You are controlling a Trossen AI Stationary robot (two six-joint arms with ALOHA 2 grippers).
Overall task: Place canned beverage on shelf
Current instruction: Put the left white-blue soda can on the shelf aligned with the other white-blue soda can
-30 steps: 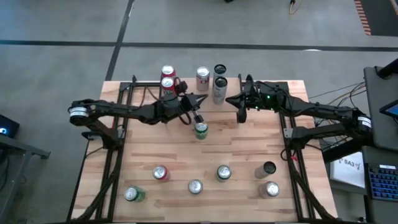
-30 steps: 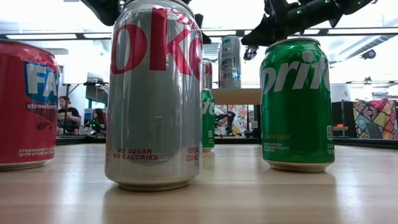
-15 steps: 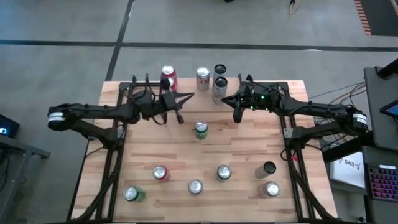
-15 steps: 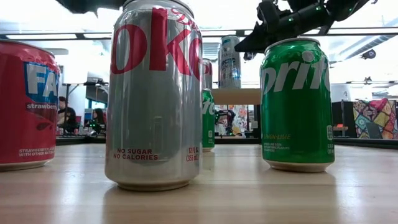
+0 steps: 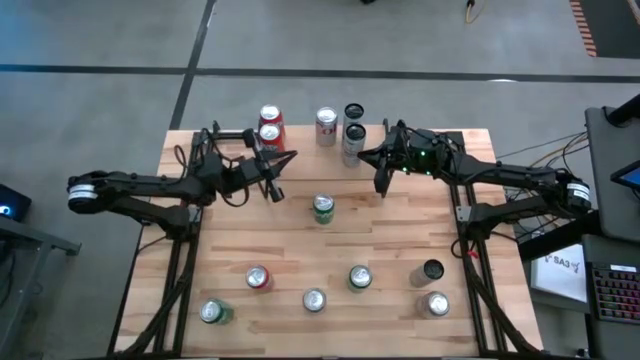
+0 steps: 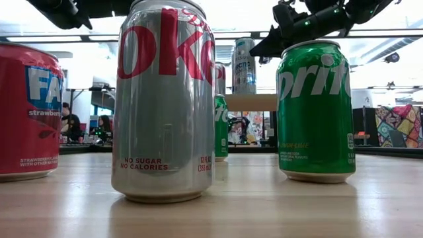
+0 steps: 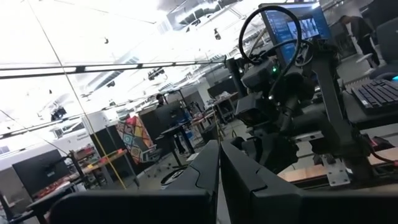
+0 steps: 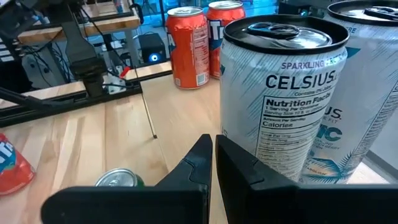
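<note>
Tabletop: both hands closed, seemingly empty

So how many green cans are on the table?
3: one green can mid-table between the arms, another green can in the row in front of it, a third green can near the left-side corner. None seem hidden.

Two dark arms reach inward, the left pincer [image 5: 277,189] and right pincer [image 5: 381,181] both closed, apparently holding nothing.

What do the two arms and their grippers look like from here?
Both arms are dark, slim and jointed, with a silver-white ring near each elbow. The left gripper and right gripper end in two black wedge-shaped fingers. Black cables loop over both wrists; green lights glow on the right one.
</note>
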